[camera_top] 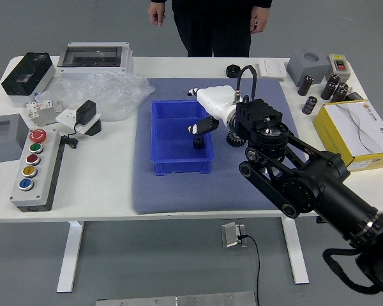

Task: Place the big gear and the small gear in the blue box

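Textured mat (172, 197) bears the smooth blue box (182, 167), small gear (198, 143) inside, toothed big gear (235, 139) beside; right hand (219, 102), fingers parted and empty, partly blocks its rim.

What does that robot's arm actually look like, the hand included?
The right arm is glossy black, with rounded joint housings, ring-shaped caps and a looping black cable. A second black loop rises near the wrist. The right hand has a white back and black fingers.
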Available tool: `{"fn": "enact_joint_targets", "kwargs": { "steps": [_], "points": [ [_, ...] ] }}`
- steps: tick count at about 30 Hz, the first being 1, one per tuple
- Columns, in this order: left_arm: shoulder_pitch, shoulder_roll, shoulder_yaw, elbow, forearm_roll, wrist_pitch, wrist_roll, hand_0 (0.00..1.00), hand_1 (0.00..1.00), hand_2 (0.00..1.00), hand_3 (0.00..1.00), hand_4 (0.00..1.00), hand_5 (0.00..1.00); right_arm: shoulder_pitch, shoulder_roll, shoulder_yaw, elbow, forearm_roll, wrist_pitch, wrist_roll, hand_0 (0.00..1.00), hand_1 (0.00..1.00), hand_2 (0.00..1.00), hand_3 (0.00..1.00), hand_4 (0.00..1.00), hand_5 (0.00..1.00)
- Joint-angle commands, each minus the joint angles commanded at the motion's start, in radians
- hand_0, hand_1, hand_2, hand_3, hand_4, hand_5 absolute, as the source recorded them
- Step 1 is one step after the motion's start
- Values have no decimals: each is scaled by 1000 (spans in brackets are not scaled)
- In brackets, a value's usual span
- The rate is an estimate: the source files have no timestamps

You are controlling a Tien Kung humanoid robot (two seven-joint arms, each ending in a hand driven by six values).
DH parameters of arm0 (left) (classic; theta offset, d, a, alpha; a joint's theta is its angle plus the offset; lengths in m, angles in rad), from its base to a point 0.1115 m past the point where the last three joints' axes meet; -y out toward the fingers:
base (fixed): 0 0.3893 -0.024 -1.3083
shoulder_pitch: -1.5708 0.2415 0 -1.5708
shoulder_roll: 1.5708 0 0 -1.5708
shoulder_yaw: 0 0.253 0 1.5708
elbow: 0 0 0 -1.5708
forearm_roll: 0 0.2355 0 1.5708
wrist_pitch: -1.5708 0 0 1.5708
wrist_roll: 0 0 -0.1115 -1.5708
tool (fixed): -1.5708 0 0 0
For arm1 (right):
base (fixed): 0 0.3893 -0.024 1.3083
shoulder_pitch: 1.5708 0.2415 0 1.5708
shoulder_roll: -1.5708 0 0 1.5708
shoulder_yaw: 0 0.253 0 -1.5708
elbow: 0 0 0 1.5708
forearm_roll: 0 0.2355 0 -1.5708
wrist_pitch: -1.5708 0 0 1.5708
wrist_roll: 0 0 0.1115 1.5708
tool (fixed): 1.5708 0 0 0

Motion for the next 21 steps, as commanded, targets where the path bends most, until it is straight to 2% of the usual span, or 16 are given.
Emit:
{"fn": "enact_joint_targets", "kwargs": {
  "steps": [4,5,10,11,15,21],
  "points": [
    [-2,1,1,0,-6,2,-1,828,785,776,757,662,355,-10,-51,12,18,0,-1,3,654,617,752,826,809,452],
    [-2,1,1,0,-8,2,-1,828,785,776,754,661,354,-13,-64,15,20,0,-2,4,646,607,730,792,791,441],
    [-4,0,4,0,-14,3,-2,828,785,776,754,661,354,-29,-111,20,18,0,-2,13,646,607,730,792,791,441],
    [-4,0,5,0,-15,3,-2,828,785,776,756,661,356,-31,-118,19,15,0,-3,15,643,607,731,758,779,432],
    [-5,0,6,0,-18,4,-2,828,785,776,756,661,356,-38,-135,13,-6,0,0,27,643,607,731,758,779,432],
    [-6,-1,7,0,-20,4,-2,828,786,776,756,661,355,-39,-134,-2,-44,0,8,36,643,606,735,748,769,412]
  ]
}}
